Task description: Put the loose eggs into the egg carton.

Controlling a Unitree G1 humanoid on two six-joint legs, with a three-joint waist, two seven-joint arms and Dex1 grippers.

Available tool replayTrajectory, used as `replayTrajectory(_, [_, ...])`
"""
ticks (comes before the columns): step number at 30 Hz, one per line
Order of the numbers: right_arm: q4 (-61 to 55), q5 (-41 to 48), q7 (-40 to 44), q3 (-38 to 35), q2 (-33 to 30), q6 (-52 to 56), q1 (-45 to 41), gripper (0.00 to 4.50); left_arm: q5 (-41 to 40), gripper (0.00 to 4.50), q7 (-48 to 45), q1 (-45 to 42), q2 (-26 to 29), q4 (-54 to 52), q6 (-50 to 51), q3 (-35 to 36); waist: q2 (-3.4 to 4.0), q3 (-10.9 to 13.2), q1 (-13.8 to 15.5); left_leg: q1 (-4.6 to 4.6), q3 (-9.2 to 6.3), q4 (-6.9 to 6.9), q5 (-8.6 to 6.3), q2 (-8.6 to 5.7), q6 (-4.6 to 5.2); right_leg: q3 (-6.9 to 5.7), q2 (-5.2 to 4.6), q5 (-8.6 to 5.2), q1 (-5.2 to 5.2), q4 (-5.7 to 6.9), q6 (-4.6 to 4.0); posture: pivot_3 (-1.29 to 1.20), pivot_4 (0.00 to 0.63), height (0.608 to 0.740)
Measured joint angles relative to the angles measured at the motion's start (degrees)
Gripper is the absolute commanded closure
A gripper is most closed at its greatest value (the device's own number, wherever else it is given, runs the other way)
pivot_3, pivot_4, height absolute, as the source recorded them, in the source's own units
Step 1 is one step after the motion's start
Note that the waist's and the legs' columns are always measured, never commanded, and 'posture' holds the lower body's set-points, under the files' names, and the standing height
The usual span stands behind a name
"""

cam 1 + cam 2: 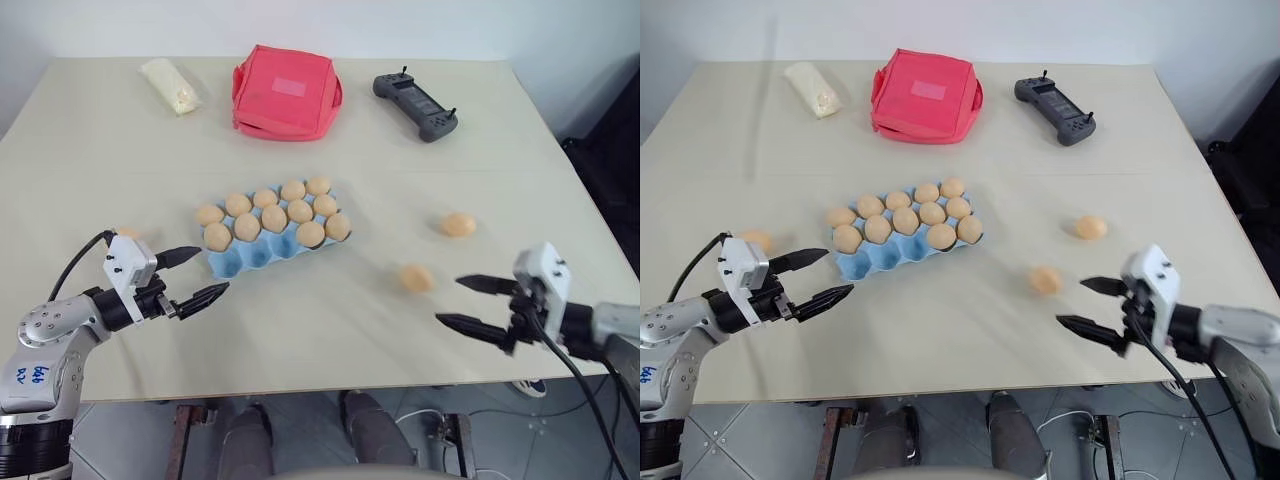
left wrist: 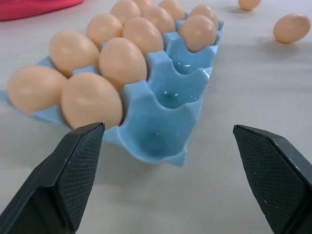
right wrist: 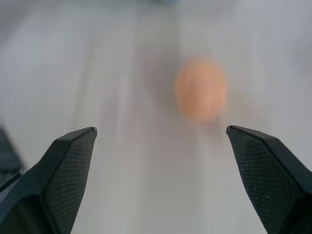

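Right gripper (image 1: 473,302): hanging spread and empty, pointing at nearest egg (image 1: 416,278), well right of carton (image 1: 262,250). Left gripper (image 1: 192,276): hovering spread and empty just beside carton's near-left corner. Second egg (image 1: 458,224) lying farther right of carton; third (image 1: 756,240) left of it. Carton holding twelve, near cups waiting empty. Risk: nudging round egg, sending it rolling off table (image 1: 330,340).

Two black textured fingers (image 3: 66,165) of the right pincer (image 3: 161,168) stand wide apart, with nothing between them. Ahead of them, one pale orange egg (image 3: 201,90), blurred, lies on the light-coloured worktop (image 3: 122,73), apart from both fingers.
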Motion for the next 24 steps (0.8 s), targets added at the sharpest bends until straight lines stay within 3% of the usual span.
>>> replayTrajectory(8, [0.5, -0.31, -0.93, 1.59, 0.06, -3.33, -2.9, 0.03, 0.0, 0.0, -0.02, -0.24, -0.01, 1.07, -0.06, 0.01, 0.0, 0.0, -0.46, 0.02, 0.01, 0.26, 0.1, -0.01, 0.13, 0.09, 0.0, 0.1, 0.07, -0.1, -0.45, 0.0, 0.15, 0.74])
replayTrajectory(13, [2.32, -1.58, -5.13, 8.71, 3.16, -4.2, -11.33, 0.03, 0.0, 0.0, 0.13, -0.33, -0.01, 1.09, -0.14, 0.16, 0.01, 0.01, -0.46, -0.01, 0.01, 0.24, 0.1, -0.01, 0.12, 0.1, 0.0, 0.11, 0.05, -0.13, -0.47, 0.0, 0.15, 0.74])
replayTrajectory(22, [15.37, -11.83, -8.28, 23.56, 6.94, -8.89, -23.46, 0.03, -0.01, 0.0, 1.63, 1.73, -0.04, -0.84, -0.15, 1.52, 0.01, 0.0, -0.25, -0.05, 0.02, -0.05, 0.04, 0.0, 0.05, 0.06, 0.0, 0.22, -0.09, -0.1, -0.14, 0.0, 0.15, 0.74])
replayTrajectory(24, [17.09, -13.39, -8.37, 25.33, 6.93, -8.87, -24.87, 0.4, -0.01, 0.0, 2.07, 2.52, -0.04, -1.16, -0.14, 2.02, 0.02, 0.01, -0.22, -0.05, 0.02, -0.07, 0.03, 0.01, 0.04, 0.05, 0.01, 0.27, -0.11, -0.1, 0.0, 0.0, 0.15, 0.74])
